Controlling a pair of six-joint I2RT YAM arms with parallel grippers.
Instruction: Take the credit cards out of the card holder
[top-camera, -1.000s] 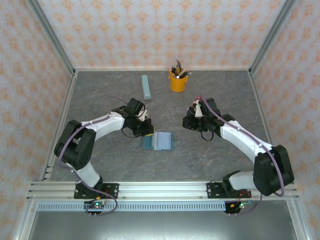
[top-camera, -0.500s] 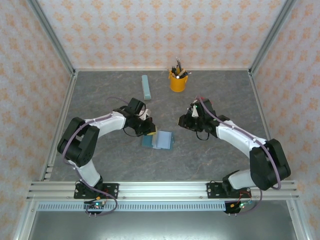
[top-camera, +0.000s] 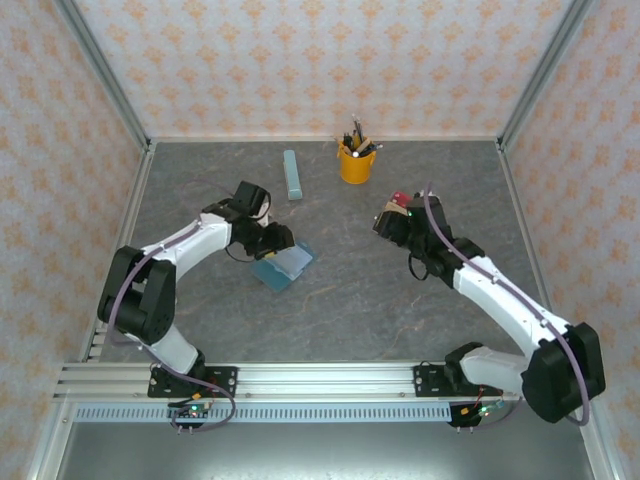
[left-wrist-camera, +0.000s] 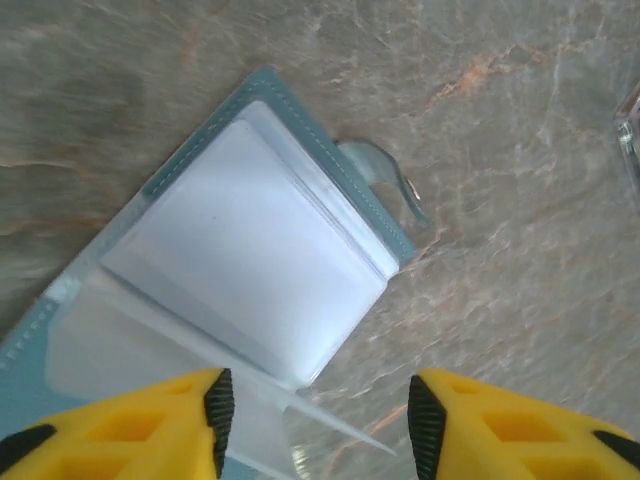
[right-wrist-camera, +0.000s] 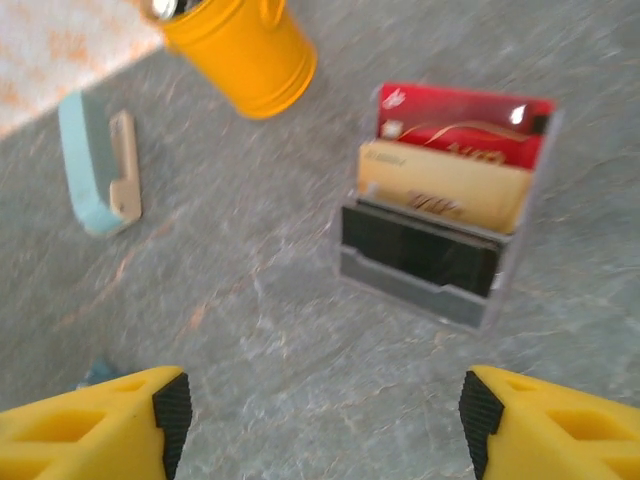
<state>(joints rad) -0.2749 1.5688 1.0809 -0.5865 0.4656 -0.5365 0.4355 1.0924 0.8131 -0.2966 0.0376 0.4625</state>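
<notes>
Pen cup (top-camera: 356, 162): yellow, stands near the back of the grey worktop (top-camera: 360, 310)
Card holder (top-camera: 283, 263): teal, lies open and flat, left of the pen cup and closer to the arms, with a clear pocket facing up
Credit cards (right-wrist-camera: 445, 190): one red, one tan and one dark, standing in steps in a clear rack (right-wrist-camera: 410, 278), right of the pen cup and a bit closer to the arms
Left end effector (left-wrist-camera: 317, 415): over one edge of the card holder, fingers spread wide, holding nothing
Right end effector (right-wrist-camera: 322, 405): close to the rack, on the arms' side of the pen cup, fingers far apart, holding nothing
Blue bar (top-camera: 291, 174): long and pale, lies flat just left of the pen cup
</notes>
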